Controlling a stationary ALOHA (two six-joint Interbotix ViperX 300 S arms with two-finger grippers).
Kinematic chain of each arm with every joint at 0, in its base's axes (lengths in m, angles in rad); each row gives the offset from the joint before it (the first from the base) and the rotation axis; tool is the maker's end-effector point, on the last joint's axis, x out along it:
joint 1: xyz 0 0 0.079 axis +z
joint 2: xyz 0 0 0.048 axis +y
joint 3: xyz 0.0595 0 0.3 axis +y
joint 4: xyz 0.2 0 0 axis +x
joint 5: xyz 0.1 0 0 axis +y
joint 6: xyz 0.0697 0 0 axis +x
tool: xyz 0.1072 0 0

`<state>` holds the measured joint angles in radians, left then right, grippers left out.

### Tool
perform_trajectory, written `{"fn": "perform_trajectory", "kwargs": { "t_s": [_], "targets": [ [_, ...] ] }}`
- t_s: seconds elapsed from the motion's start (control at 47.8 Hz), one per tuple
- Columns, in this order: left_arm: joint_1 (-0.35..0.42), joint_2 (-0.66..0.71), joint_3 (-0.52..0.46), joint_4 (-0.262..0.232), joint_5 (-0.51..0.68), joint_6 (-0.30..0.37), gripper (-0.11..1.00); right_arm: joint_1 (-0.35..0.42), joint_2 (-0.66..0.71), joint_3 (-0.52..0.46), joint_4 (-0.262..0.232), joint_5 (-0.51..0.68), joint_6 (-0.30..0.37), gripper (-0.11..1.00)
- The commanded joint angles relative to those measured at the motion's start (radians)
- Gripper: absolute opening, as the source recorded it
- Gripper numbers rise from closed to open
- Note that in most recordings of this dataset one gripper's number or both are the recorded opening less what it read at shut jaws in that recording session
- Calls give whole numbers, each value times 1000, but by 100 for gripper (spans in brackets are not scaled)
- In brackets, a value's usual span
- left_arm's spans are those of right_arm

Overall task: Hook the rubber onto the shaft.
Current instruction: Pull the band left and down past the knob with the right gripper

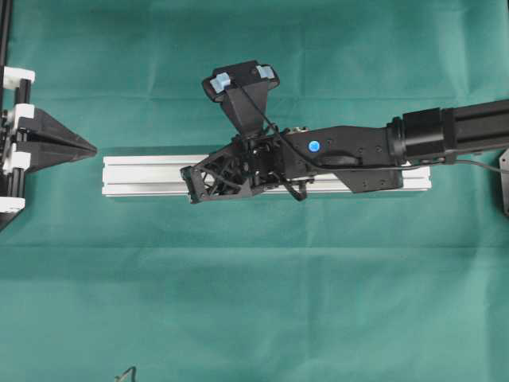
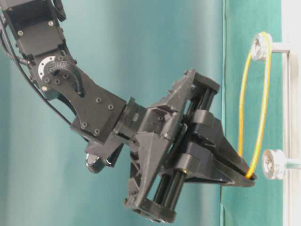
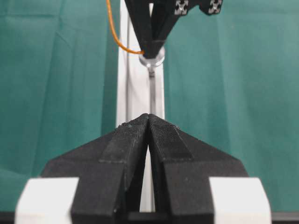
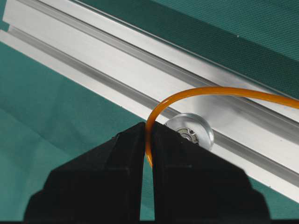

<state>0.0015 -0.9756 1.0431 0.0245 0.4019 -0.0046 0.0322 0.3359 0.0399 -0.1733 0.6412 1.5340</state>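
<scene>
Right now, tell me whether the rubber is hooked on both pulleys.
Not yet: the rubber loops over the upper pulley only. Its lower end is pinched in the right end effector, beside the lower pulley.

Black arm [image 1: 445, 131] — blue dot [image 1: 315, 146]

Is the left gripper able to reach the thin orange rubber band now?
Probably not easily: the right gripper is shut on the thin orange rubber band, covering it, and the left gripper sits beyond the rail's end.
</scene>
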Motion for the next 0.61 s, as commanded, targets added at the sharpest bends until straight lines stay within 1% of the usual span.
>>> {"fn": "perform_trajectory", "kwargs": {
  "t_s": [0.0,0.272,0.585],
  "targets": [
    [2,5,-25,3,-3,2,0,5,-11,-40,3,-8,8,7],
    [2,5,-25,3,-3,2,0,12,17,-74,3,-8,21,7],
    [3,3,-25,3,-3,0,0,21,31,-74,3,-11,54,7]
  ]
}}
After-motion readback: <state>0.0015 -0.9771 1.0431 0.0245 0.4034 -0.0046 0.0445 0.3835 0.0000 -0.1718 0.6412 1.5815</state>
